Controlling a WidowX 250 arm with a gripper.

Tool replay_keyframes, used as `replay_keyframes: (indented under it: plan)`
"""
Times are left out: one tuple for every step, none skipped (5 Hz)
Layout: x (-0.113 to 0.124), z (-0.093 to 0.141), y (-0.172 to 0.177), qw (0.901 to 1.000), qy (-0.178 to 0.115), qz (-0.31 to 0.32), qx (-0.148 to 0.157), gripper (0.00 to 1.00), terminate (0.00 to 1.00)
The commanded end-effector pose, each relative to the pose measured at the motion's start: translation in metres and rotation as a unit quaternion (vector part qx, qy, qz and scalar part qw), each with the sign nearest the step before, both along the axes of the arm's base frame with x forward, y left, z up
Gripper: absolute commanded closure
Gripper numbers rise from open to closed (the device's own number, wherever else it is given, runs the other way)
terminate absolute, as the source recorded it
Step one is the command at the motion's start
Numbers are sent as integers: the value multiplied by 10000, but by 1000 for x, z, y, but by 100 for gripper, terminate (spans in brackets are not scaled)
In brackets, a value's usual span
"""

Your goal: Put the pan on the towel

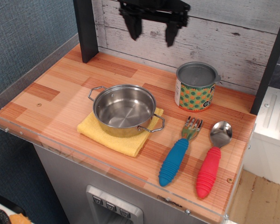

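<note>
The pan (124,110), a small shiny steel pot with two wire loop handles, sits upright on the yellow towel (113,136) near the front middle of the wooden counter. The towel shows around its front and right sides. My gripper (152,33) hangs high above the back of the counter, in front of the plank wall, well clear of the pan. Its two dark fingers point down, spread apart, with nothing between them.
A metal can (196,87) with a green-orange dotted label stands at the back right. A blue-handled fork (177,154) and a red-handled spoon (212,161) lie at the front right. A dark post (85,30) stands at the back left. A clear rim edges the counter front.
</note>
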State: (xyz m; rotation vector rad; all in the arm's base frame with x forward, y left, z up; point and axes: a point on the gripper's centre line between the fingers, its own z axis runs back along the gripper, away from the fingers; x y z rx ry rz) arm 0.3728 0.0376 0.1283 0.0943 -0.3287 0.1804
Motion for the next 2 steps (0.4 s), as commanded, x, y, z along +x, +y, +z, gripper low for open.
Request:
replay_keyframes:
  plan:
    - [3,16,25,9994,-133,290,164,0,0]
    - [3,16,25,9994,-133,290,164,0,100]
